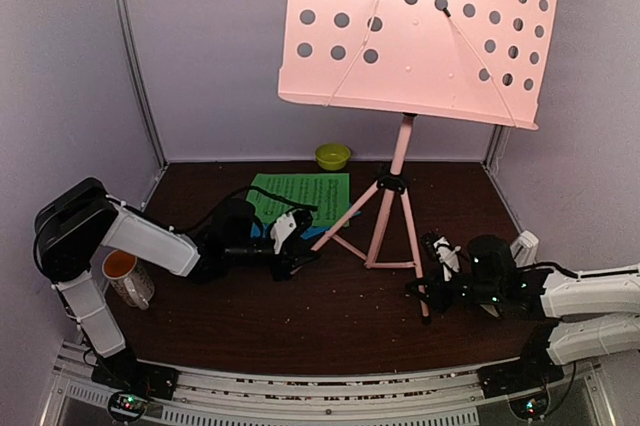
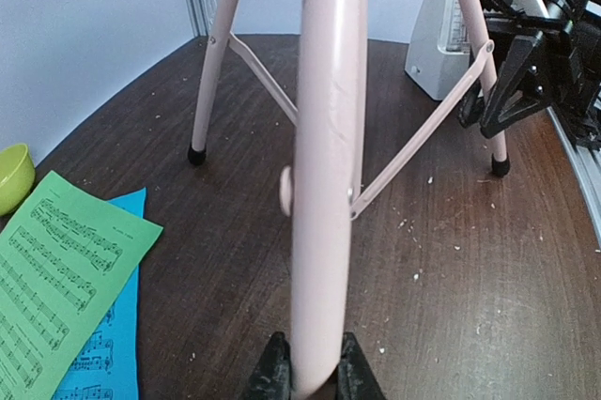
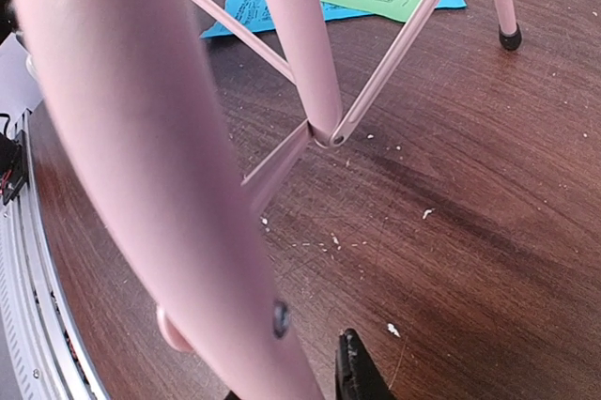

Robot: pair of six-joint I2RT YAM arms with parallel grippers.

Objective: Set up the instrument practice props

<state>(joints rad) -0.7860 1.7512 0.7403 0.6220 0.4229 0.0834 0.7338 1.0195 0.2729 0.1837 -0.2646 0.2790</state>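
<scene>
Top external view shows my left gripper [image 1: 303, 252] pinched on one leg of the pink music stand [image 1: 430, 56], leaning to the right mid table [image 1: 330, 316], my right gripper [image 1: 434, 274] round another leg, tight or loose I cannot tell, green music sheet [image 1: 305, 191] just behind my left.

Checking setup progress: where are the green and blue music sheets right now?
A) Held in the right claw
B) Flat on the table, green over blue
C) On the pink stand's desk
B: the green sheet lies over the blue sheet on the table, and the desk of the pink stand carries no sheet.
</scene>
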